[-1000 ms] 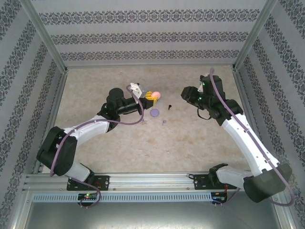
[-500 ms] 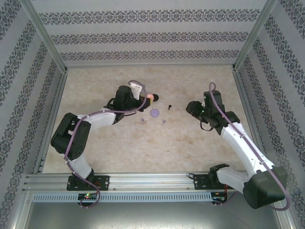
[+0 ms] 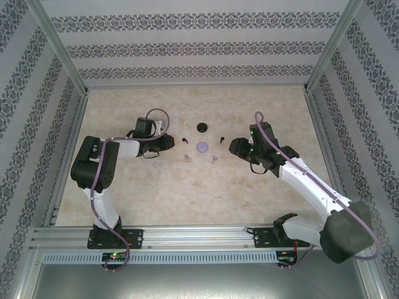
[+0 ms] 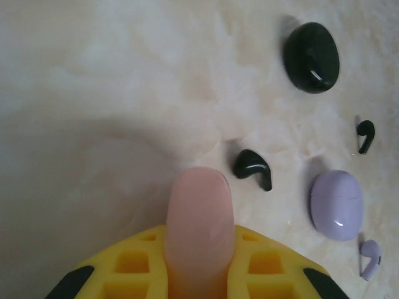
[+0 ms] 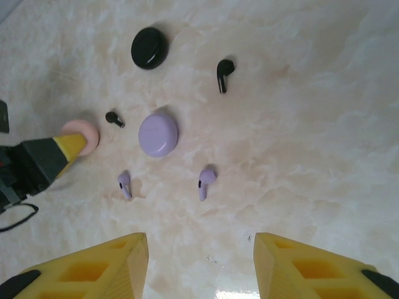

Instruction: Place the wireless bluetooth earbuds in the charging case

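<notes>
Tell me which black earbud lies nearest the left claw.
The black earbud ahead of the left claw, which holds the pink case; the other black earbud lies past the purple case.

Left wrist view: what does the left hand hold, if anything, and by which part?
The left hand is shut on the pink charging case, pinched by its two sides at the near end; its rounded far end sticks out ahead.

Glossy black case (image 4: 312, 57), glossy purple case (image 4: 336, 204), smooth tabletop (image 4: 124, 75)

Loose black earbuds (image 5: 222, 73), purple earbuds (image 5: 205, 181) around seemingly closed purple case (image 5: 158, 134)
</notes>
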